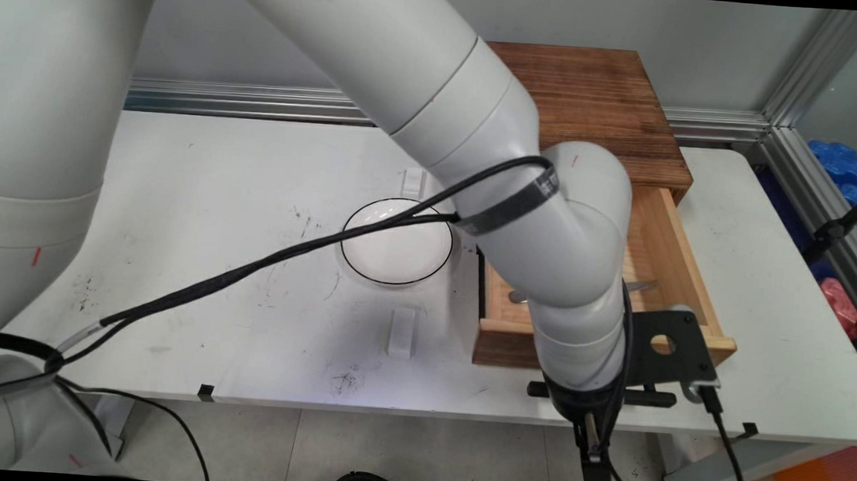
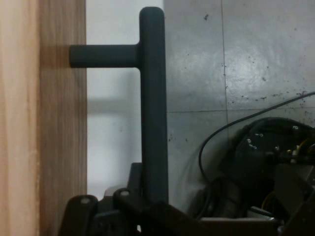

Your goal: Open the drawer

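Note:
My gripper [image 1: 588,396] hangs at the table's front edge, at the black bar handle [image 1: 642,396] of a light wooden drawer [image 1: 670,240] that stands pulled out of a dark-topped wooden cabinet [image 1: 594,94]. In the hand view the handle [image 2: 152,98] runs up the picture from the gripper [image 2: 155,199], whose linkage closes round the bar's lower end. The drawer's front panel [image 2: 59,147] fills the left side. A metal utensil [image 1: 640,287] lies inside the drawer, mostly hidden by my wrist.
A white plate with a black rim [image 1: 397,242] sits left of the drawer, between two small white blocks [image 1: 402,332] [image 1: 413,180]. Black cables [image 1: 248,267] trail across the table to the left. Blue and red items [image 1: 846,166] lie beyond the table's right edge.

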`<state>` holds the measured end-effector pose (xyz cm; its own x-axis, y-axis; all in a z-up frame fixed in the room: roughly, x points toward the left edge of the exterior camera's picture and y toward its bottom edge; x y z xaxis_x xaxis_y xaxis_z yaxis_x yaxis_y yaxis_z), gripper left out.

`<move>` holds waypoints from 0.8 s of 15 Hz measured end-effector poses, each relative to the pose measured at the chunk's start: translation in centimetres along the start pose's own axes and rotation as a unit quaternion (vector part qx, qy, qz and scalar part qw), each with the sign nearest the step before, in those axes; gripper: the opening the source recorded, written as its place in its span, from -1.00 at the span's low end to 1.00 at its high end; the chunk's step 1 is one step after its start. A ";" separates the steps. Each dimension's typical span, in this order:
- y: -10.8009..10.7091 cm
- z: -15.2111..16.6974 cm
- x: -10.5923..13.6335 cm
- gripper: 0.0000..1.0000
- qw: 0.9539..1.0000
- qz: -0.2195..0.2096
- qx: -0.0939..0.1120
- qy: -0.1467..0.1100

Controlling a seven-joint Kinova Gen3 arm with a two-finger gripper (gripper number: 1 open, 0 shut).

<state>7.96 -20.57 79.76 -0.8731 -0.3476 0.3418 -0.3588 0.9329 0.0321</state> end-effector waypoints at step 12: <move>2.6 -0.5 -0.6 1.00 1.000 0.003 -0.008 0.000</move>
<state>7.67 -17.86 80.08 -0.8755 -0.3417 0.3418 -0.3481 0.9364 0.0444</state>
